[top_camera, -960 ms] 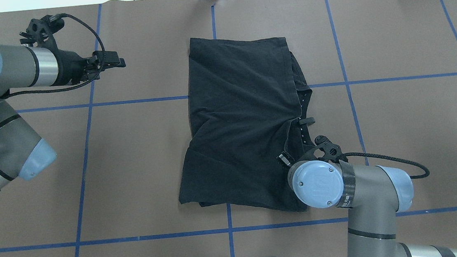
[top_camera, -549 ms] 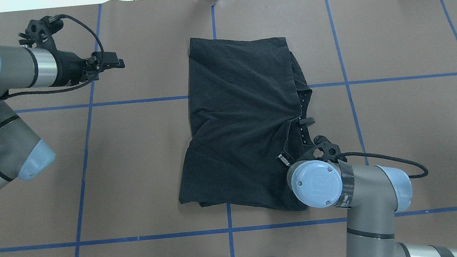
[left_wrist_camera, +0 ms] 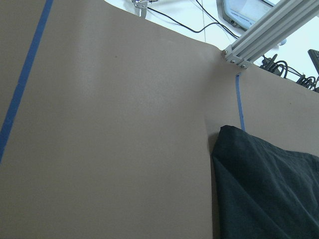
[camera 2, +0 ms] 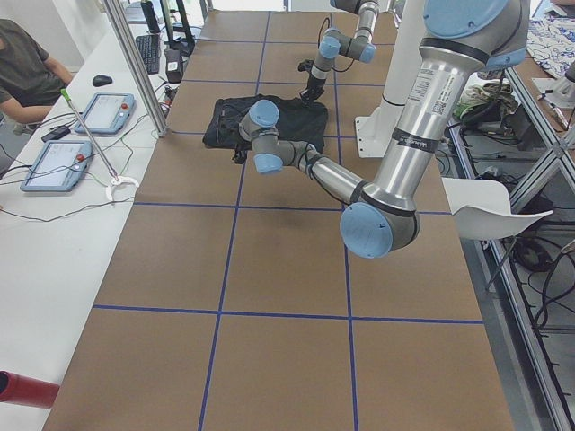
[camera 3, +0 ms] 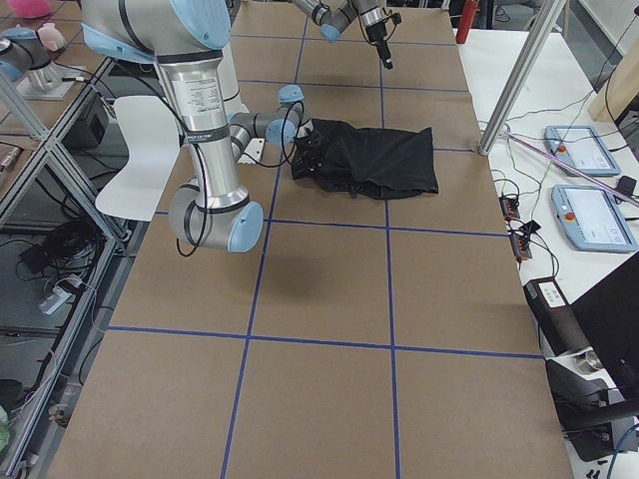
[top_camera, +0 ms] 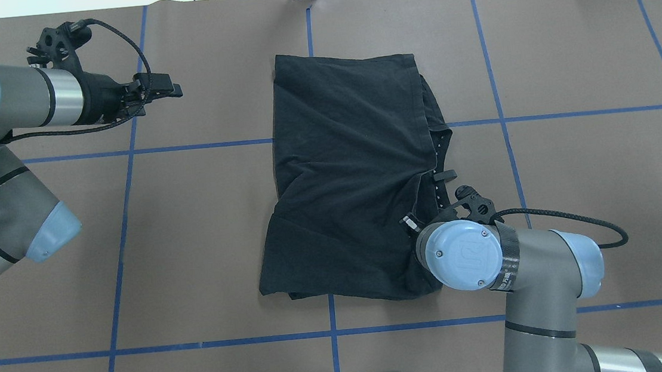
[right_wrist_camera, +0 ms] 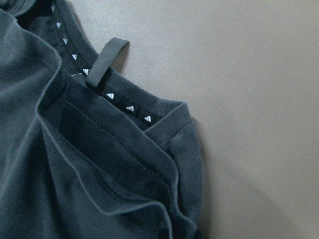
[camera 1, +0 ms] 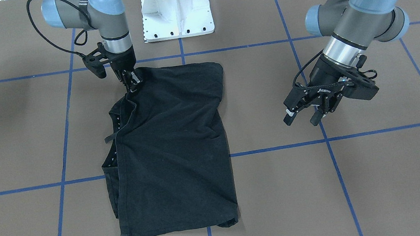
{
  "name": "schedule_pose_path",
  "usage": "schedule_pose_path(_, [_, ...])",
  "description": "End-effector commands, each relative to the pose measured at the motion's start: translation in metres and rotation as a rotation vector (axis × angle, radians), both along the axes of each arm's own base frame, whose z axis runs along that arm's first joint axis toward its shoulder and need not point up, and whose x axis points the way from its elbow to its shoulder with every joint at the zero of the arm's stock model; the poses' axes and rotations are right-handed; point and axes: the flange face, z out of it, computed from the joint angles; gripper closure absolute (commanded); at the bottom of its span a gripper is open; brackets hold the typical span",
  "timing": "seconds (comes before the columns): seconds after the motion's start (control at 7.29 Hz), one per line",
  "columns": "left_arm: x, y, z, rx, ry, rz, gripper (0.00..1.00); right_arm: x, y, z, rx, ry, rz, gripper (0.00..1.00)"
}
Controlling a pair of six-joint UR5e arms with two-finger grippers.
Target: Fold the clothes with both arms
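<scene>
I see right tool [camera 1: 131, 83], clamped on shirt [camera 1: 172, 139] corner, nudged inward; edge under it dragged along, so fold beginning. Left tool [camera 1: 302, 117] spread wide, unmoved.

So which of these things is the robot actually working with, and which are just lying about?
In the job: black T-shirt, right arm pinching its edge, left arm held aside.
Lying about: white base plate, control tablets, white chair.

Silver-grey arms [top_camera: 15, 108] carry light-blue caps [top_camera: 464, 253], black cables [top_camera: 63, 133].
</scene>
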Motion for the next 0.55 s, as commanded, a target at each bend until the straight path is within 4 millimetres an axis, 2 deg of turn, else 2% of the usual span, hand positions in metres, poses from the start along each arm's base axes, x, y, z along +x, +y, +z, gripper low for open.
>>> schedule_pose_path(0.0, [0.001, 0.001, -0.002, -0.018, 0.015, -0.005, 0.0, 0.003, -0.004, -0.001, -0.015, -0.007, -0.003, 1.0])
schedule_pose_path(0.14, [0.0, 0.003, -0.009, -0.058, 0.062, -0.024, 0.0, 0.006, -0.005, -0.003, -0.028, -0.018, -0.012, 1.0])
schedule_pose_path(0.27, [-0.007, 0.011, -0.03, -0.093, 0.129, -0.059, 0.0, 0.015, -0.007, -0.013, -0.042, -0.045, -0.024, 1.0])
schedule_pose_path(0.41, [0.009, 0.039, -0.058, -0.115, 0.214, -0.118, 0.01, 0.022, -0.006, -0.015, -0.04, -0.053, -0.028, 1.0])
